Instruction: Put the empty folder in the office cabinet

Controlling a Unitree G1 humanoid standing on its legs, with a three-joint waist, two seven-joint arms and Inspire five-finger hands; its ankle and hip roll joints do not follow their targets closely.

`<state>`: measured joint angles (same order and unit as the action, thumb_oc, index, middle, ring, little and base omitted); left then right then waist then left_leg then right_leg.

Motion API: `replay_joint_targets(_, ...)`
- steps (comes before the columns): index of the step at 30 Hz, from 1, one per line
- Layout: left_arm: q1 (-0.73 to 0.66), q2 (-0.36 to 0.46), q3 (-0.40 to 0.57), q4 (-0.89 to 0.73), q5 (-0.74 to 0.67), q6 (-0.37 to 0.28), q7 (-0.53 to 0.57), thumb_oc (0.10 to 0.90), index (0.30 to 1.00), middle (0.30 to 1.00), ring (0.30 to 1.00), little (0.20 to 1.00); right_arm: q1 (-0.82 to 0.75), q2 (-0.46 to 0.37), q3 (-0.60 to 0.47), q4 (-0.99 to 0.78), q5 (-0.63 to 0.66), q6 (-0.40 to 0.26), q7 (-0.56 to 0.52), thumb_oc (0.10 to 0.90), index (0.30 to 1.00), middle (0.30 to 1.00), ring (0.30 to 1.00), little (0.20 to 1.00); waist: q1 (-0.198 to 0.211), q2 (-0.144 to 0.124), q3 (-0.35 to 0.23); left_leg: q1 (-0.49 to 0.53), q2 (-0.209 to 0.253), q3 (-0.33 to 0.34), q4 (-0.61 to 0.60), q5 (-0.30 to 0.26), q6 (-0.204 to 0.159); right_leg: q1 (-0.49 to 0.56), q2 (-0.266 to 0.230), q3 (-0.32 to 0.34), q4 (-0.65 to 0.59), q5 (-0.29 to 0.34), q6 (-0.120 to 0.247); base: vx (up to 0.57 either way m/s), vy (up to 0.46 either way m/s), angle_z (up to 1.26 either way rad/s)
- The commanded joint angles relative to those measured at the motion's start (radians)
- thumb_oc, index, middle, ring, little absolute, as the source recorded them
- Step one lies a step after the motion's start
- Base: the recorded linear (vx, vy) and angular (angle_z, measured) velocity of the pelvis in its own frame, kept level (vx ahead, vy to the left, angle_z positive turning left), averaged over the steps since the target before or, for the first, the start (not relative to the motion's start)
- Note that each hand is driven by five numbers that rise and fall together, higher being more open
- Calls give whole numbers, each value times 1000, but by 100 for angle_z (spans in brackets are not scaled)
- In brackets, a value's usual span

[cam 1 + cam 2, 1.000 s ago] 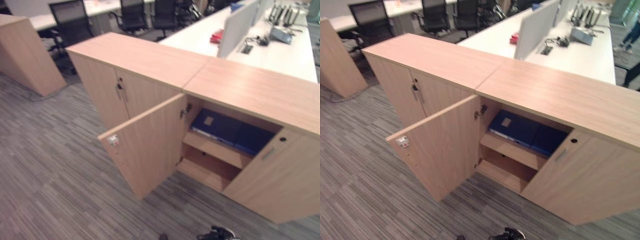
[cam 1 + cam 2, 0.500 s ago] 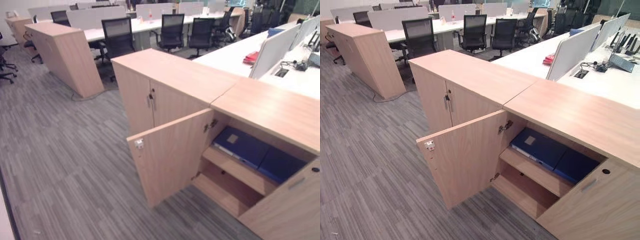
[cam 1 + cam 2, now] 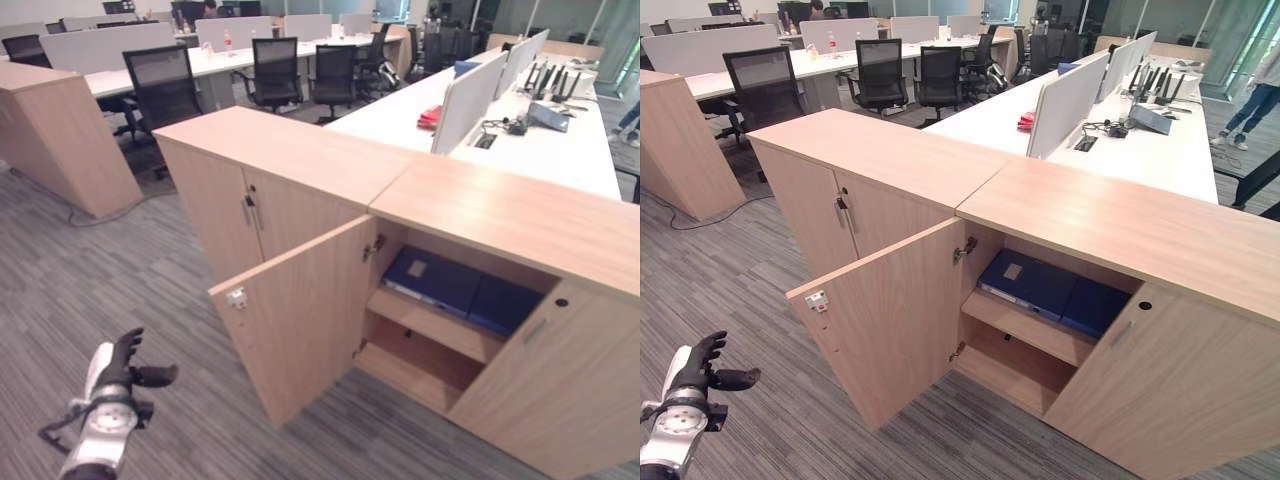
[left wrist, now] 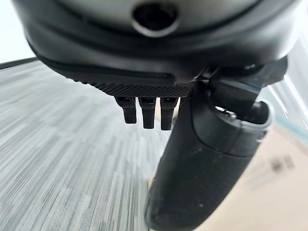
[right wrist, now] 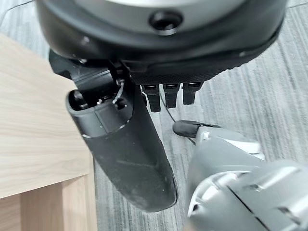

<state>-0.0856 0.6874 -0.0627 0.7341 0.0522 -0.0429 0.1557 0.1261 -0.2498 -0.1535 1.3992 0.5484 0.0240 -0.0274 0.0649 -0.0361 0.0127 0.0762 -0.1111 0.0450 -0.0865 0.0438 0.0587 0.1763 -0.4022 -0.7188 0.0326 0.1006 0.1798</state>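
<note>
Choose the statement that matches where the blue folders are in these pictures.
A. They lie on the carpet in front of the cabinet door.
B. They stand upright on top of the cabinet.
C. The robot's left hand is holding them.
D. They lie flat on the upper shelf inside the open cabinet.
D: the blue folders lie flat on the upper shelf behind the open door, while the left hand hangs apart over the carpet, holding nothing.
</note>
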Motion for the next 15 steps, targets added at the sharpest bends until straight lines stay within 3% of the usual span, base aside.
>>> replay_joint_targets(1,-115,19,41,-56,41,-66,8,800,900,900,900,900,-53,-66,-39,69,-43,-4,9,800,900,900,900,900,8,83,-26,4,13,54,-1,-136,-50,0,-14,26,-4,61,82,1,18,-23)
replay_joint_targets(7,-146,7,31,-133,41,-65,-5,800,900,900,900,900,-42,-67,-38,70,-61,3,30,800,900,900,900,900,-8,81,-20,21,15,81,-1,-143,-46,-8,-16,53,-8,69,82,-4,10,-21)
replay_joint_targets(15,-176,16,-28,-349,63,-100,-79,800,900,900,900,900,-32,-70,-48,82,-64,7,53,800,900,900,900,900,-16,68,-19,36,22,104,-1,-151,-48,-1,-8,57,-27,77,82,1,-3,-3)
